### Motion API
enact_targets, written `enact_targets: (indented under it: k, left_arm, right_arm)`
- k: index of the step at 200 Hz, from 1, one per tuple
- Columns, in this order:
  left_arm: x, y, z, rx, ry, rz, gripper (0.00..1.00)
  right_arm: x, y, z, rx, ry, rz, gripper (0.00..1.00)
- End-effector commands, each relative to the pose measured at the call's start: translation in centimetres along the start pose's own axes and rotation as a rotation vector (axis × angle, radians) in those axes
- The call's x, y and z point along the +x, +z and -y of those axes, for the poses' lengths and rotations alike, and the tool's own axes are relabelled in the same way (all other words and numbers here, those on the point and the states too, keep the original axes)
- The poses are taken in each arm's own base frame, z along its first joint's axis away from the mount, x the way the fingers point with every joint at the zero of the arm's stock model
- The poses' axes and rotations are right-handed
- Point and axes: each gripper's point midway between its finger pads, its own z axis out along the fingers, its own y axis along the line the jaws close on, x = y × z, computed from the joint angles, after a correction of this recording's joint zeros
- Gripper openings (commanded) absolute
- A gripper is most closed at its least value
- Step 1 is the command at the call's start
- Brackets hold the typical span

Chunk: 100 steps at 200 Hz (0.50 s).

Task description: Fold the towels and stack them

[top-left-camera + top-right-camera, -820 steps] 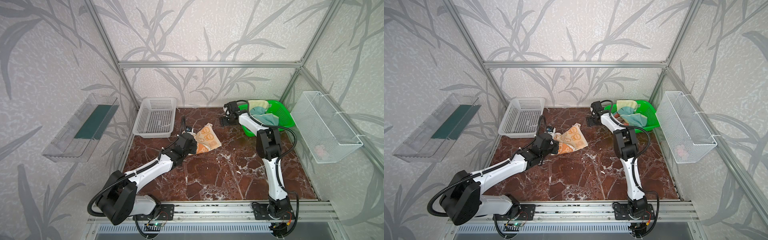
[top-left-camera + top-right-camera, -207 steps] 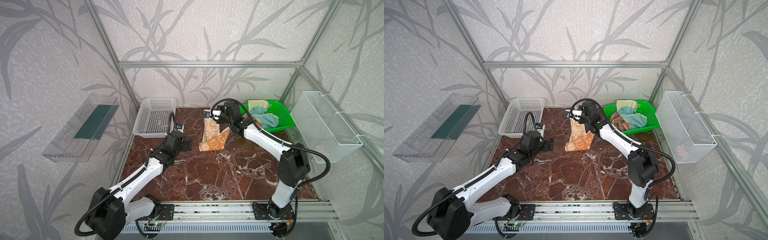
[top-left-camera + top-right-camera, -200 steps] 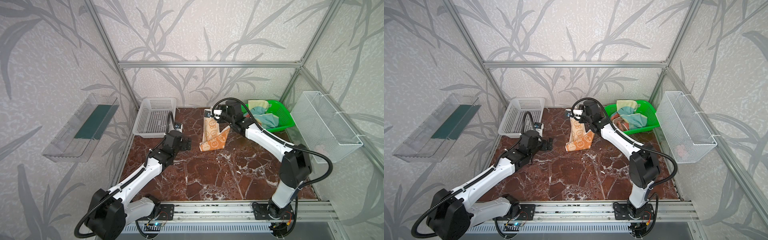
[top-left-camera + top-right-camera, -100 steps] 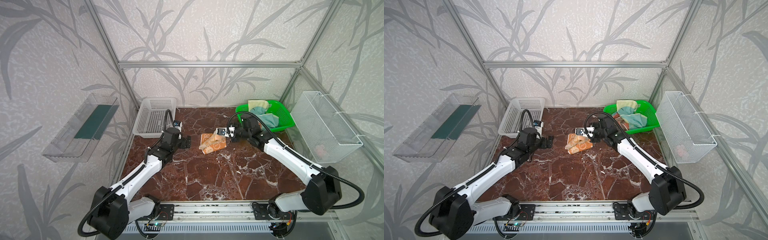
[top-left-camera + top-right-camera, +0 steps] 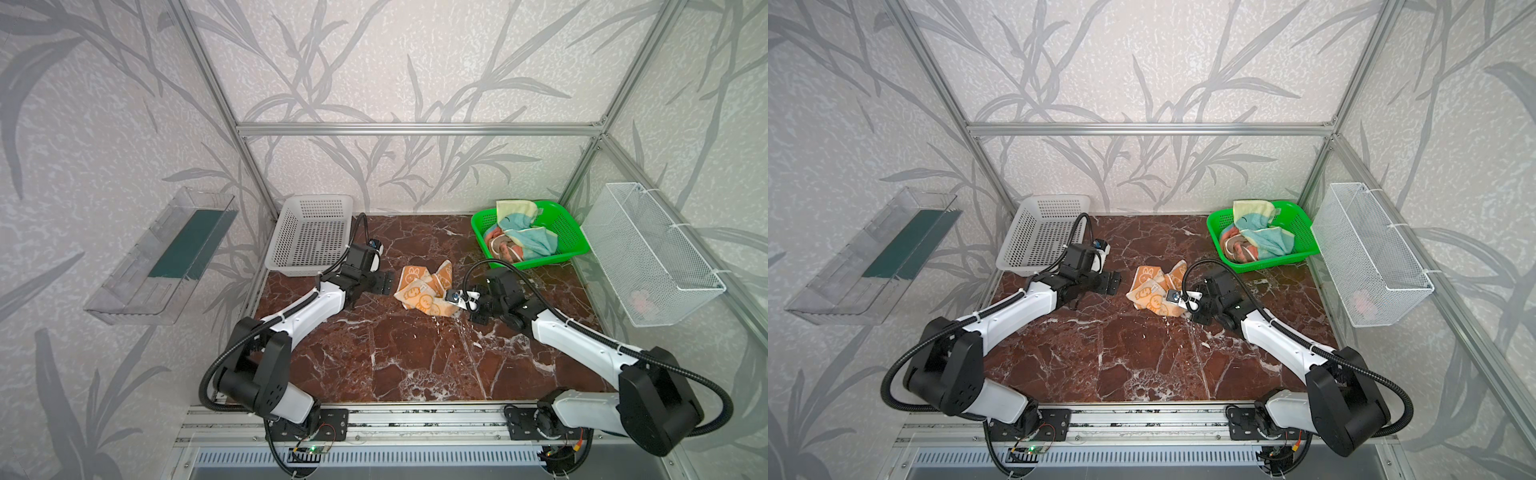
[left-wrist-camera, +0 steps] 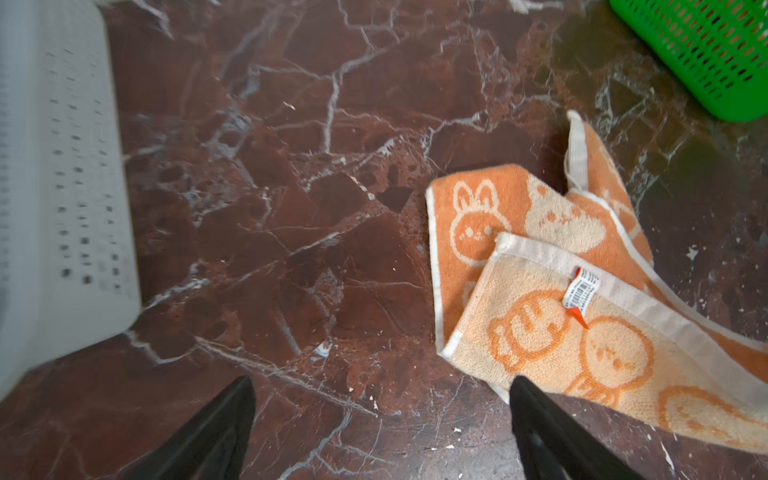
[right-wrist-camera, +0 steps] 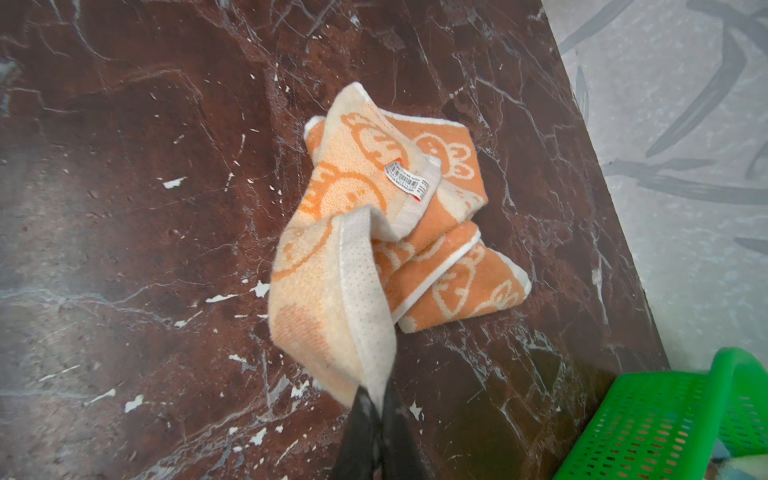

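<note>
Orange towel (image 5: 423, 287) is lying crumpled mid-way across the marble table (image 5: 415, 361), its long axis running left-back to right-front. Right gripper (image 7: 376, 401) is pinching its white hem at the right-front end. Left gripper (image 6: 380, 386) is sitting spread wide and empty, just beside the left edge. Other two towels (image 5: 521, 237) are bunching in the green basket (image 5: 575, 245), their prints mostly hidden. Bare marble is lying open in front.

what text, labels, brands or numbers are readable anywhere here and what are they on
On the orange terry towel with white bunnies, a small white barcode tag: bars and tiny print, too small and blurred to read.
No other words, brands, numbers or signs can be read in any view.
</note>
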Motion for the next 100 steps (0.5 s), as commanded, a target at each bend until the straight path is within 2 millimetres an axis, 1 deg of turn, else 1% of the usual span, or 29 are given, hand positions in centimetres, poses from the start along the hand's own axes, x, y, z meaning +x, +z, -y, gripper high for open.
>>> enact_targets:
  k: [1,18,35,51,62,75,100]
  left_arm:
    - [0.2,1.2,2.1,0.118,0.073,-0.08,0.93]
    - [-0.4,2.1,3.2,0.151,0.147,-0.091,0.93]
    - [-0.8,2.7,4.7,0.228,0.228,-0.103,0.85]
    - [-1.1,3.3,5.9,0.301,0.276,-0.109,0.84]
    - [-1.4,3.7,6.6,0.343,0.282,-0.125,0.84]
    - [-1.2,4.3,7.4,0.393,0.273,-0.194,0.82]
    - [-0.6,6.1,7.9,0.402,0.234,-0.307,0.78]
  right_arm:
    - [0.8,0.4,0.5,0.055,0.025,-0.02,0.0]
    - [1.2,0.5,0.3,0.062,0.029,-0.02,0.0]
    - [1.8,0.7,0.1,0.068,0.026,-0.032,0.0]
    - [2.0,0.9,0.0,0.066,0.024,-0.038,0.0]
    - [2.1,1.1,-0.2,0.055,0.021,-0.041,0.0]
    - [2.1,1.1,-0.3,0.05,0.024,-0.042,0.0]
    - [2.2,1.3,-0.3,0.055,0.03,-0.041,0.0]
